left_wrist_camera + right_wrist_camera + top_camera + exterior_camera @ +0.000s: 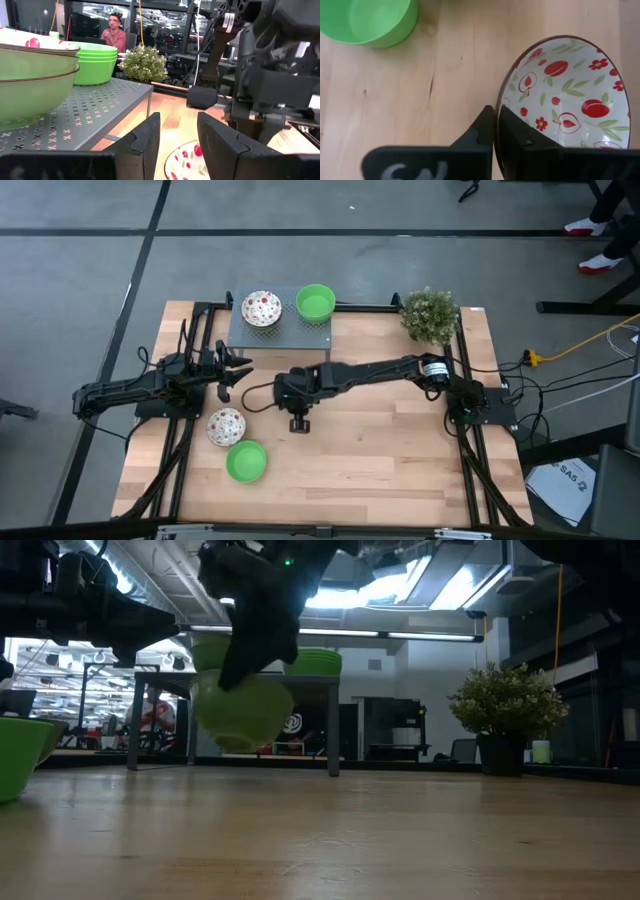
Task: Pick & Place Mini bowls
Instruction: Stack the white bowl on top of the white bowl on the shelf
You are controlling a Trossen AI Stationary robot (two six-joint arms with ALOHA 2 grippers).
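Observation:
My right gripper (298, 402) hangs over the table's middle, shut on a patterned mini bowl (570, 100), white inside with red and green speckles and green outside (243, 712). The arm hides that bowl in the high view. One patterned bowl (226, 426) and one green bowl (246, 462) rest on their bases on the wood near the left front. A patterned stack (261, 308) and a green stack (315, 302) stand on a grey perforated platform (280, 335). My left gripper (177, 145) is open, waiting beside the platform's left near corner (235, 370). My right gripper pinches the patterned bowl's dark rim (502, 100), one finger (520, 137) inside the bowl and one (479, 129) outside. The fingers come from above, pointing down. The bowl hangs below them, lifted clear of the table and tilted.
A bushy potted plant (430, 315) stands at the far right corner. The platform sits on legs at the far middle edge. Bare wood lies to the right and near side of the right gripper. A person sits in the room beyond the table (114, 32).

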